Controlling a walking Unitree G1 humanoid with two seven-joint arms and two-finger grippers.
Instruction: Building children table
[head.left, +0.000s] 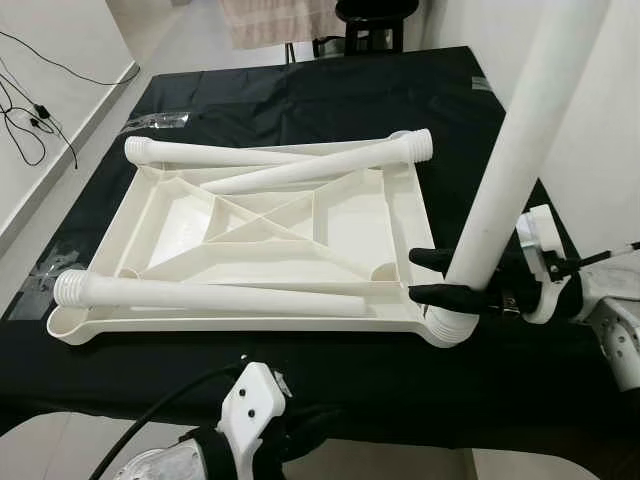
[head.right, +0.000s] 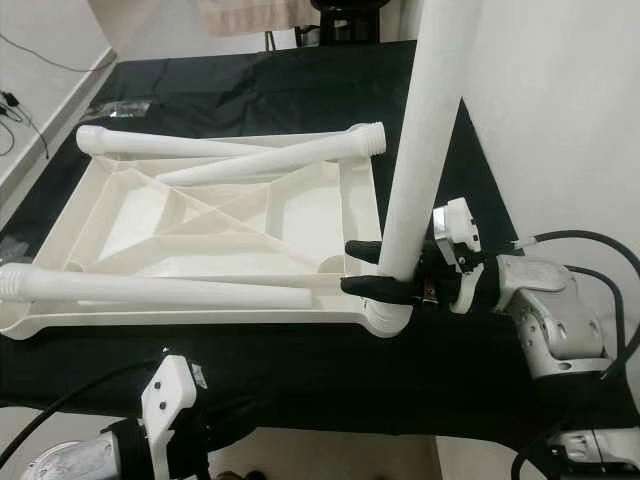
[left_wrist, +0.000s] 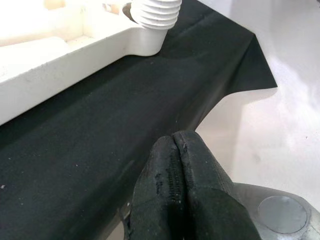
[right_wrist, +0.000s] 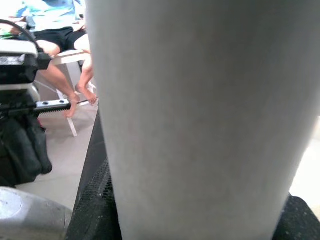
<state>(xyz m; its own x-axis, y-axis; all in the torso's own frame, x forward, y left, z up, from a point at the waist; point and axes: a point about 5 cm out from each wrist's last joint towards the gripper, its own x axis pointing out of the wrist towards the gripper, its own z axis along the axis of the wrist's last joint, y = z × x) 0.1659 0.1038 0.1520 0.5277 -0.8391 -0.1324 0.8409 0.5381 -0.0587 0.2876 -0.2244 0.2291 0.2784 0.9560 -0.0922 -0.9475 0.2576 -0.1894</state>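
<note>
On the tabletop (head.left: 300, 240), three loose legs (head.left: 210, 293); right gripper (head.right: 372, 271) clamps a fourth (head.right: 418, 150)

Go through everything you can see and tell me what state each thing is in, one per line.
Table top: upside down on the black cloth.
Upright leg: standing in the near right corner socket, held.
Three loose legs: lying across the table top, not fitted.
Right gripper: shut on the upright leg near its base.
Left gripper: fingers shut, empty, low by the cloth's near edge.
</note>
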